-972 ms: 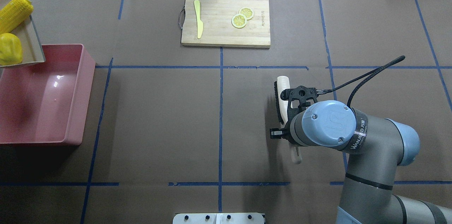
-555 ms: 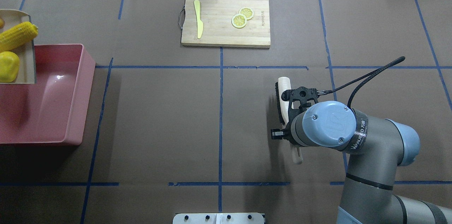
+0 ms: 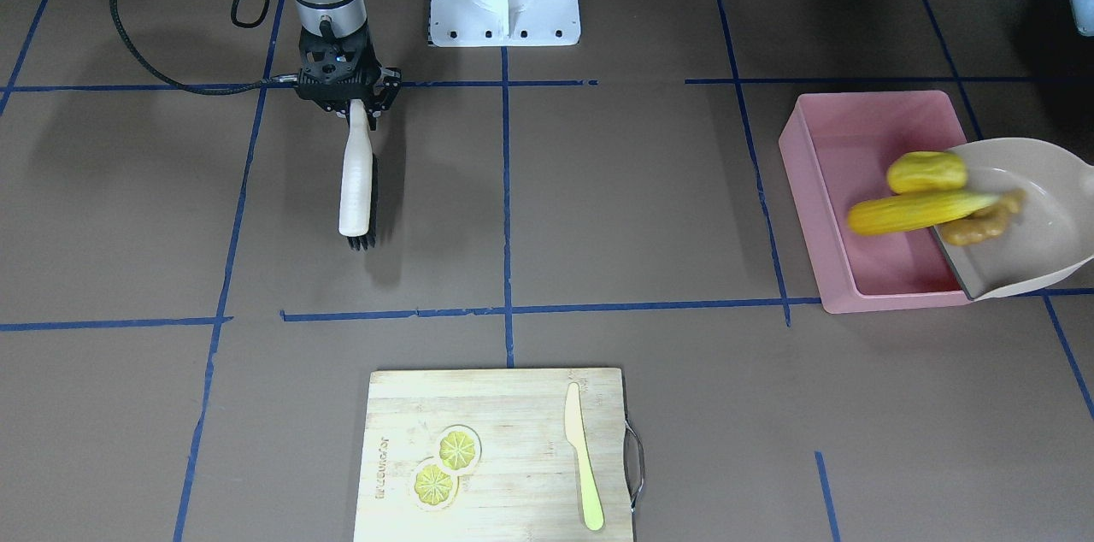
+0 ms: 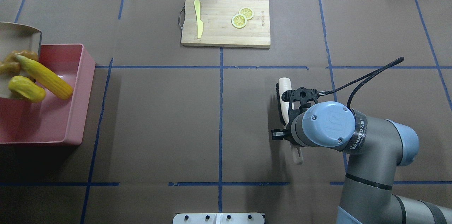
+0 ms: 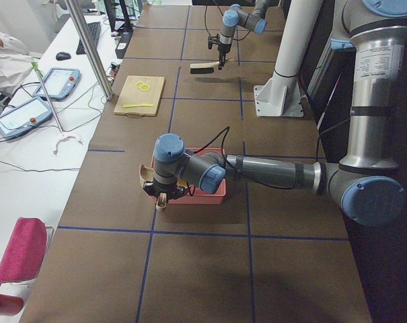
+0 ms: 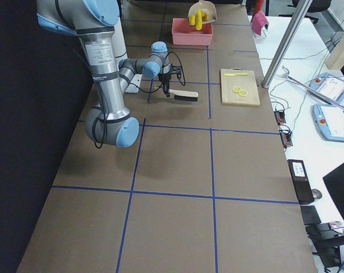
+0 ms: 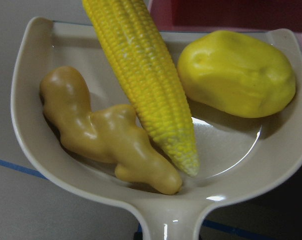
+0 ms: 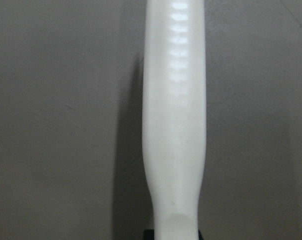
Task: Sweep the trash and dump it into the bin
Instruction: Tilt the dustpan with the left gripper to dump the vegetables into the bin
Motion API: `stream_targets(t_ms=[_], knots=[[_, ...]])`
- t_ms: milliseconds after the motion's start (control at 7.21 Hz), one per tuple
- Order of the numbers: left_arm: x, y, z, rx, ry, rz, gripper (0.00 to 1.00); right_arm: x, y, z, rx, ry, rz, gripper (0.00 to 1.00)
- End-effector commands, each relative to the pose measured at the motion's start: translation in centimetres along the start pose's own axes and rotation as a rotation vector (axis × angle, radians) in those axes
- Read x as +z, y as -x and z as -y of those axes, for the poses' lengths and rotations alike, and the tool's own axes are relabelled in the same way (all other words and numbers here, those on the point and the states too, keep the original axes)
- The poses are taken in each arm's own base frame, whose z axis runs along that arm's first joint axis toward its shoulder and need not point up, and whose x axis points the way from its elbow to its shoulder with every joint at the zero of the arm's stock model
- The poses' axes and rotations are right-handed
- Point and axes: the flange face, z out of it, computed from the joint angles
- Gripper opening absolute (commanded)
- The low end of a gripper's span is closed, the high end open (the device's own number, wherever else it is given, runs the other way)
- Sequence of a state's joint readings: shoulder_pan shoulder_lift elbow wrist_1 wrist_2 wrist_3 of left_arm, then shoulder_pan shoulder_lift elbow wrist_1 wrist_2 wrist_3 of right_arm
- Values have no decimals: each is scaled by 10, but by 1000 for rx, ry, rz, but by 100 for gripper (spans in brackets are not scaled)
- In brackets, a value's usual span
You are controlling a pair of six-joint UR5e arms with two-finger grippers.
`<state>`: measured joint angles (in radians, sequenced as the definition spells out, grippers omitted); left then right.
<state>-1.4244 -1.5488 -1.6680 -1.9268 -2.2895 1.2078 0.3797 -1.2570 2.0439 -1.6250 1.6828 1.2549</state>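
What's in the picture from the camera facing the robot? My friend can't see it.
A tilted beige dustpan tips a corn cob, a lumpy yellow piece and a ginger root over the pink bin. On the other side, the right claw holds a brush.

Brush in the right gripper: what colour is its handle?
The brush handle is creamy white, bristles black; best in the front-facing view.

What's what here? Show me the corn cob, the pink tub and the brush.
corn cob (image 4: 44, 77): overhead view, middle of the cob.
pink tub (image 4: 85, 104): overhead view, its right-hand wall.
brush (image 3: 354, 183): front-facing view, its white body.
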Motion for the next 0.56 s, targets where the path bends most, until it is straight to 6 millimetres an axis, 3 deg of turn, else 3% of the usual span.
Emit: stream_targets(t_ms=[0,416], knots=[[-2,2,0,56,47,19,0,0,0,0,0,1,1,0],[-4,3,-12,54,83,3,0,-1,1,0,0,0,2,0]])
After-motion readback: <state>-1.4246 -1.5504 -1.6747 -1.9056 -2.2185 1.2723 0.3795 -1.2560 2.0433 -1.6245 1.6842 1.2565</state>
